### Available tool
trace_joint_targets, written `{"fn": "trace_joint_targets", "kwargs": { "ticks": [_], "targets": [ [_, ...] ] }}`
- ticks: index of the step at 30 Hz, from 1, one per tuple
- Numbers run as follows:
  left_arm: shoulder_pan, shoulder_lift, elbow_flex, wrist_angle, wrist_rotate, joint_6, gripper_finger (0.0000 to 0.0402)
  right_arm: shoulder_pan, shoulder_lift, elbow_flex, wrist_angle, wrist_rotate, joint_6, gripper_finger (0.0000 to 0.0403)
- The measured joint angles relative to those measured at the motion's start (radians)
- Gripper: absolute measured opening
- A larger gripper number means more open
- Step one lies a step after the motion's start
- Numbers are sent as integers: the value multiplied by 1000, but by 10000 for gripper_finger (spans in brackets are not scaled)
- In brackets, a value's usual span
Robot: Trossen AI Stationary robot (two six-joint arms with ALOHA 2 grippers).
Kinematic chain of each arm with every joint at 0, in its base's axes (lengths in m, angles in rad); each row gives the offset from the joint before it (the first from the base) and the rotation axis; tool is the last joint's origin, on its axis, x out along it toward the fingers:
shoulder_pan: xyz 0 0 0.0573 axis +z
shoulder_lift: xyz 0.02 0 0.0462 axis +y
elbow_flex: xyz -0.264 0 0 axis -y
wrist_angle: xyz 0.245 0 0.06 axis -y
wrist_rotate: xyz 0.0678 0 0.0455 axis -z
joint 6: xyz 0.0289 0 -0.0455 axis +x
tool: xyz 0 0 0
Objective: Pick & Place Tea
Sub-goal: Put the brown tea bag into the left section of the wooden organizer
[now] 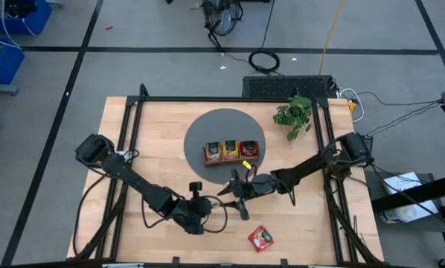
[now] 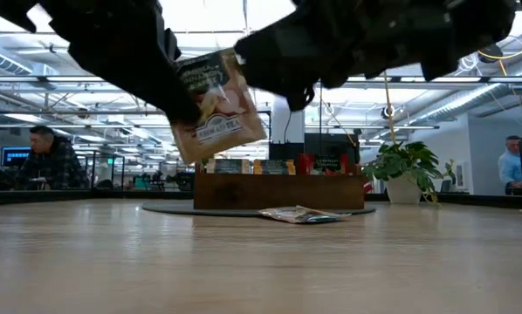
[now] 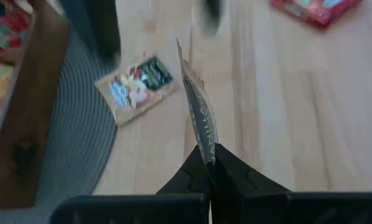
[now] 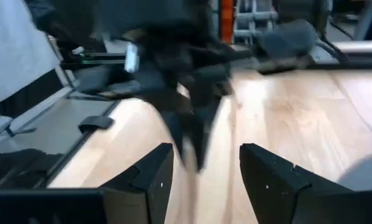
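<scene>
While left gripper [image 3: 209, 163] pinches tea sachet [image 3: 198, 112] upright above table [image 1: 312, 223], right gripper [image 4: 201, 171] faces it, fingers spread.

1. The left gripper [image 3: 209, 163] is pinched tight on the side edge of a tea sachet [image 3: 198, 112], held edge-on above the wooden table [image 3: 285, 118].
2. A second sachet [image 3: 136, 89] lies flat, overlapping the grey mat [image 3: 80, 143].
3. A red sachet [image 3: 316, 7] lies well apart.
4. The wooden tray [image 3: 24, 118] stands on the mat.

A tan tea sachet [image 2: 217, 105] hangs tilted in the air, another [image 3: 138, 87] lies flat at the mat's edge, a red one [image 1: 261, 237] apart on the counter.
</scene>
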Motion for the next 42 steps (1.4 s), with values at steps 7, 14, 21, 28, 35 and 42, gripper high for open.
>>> {"fn": "trace_joint_targets", "kwargs": {
  "ticks": [7, 14, 21, 28, 35, 42],
  "targets": [
    [23, 0, 0, 33, 0, 27, 16, -25, 17, 0, -2, -3, 40, 172],
    [33, 0, 0, 32, 6, 28, 8, -24, 17, 0, -31, -54, 0, 108],
    [35, 0, 0, 36, 5, 18, 13, -20, 17, 0, -18, -55, -86, 8],
    [36, -1, 0, 54, 0, 19, 25, -25, 17, 0, -3, -54, -85, 1],
    [36, -4, 1, -46, -8, -15, 109, -26, 16, 0, -6, -52, -91, 0],
    [20, -45, 2, -200, 32, -173, 187, -26, 15, -1, -5, 10, -150, 0]
  ]
}}
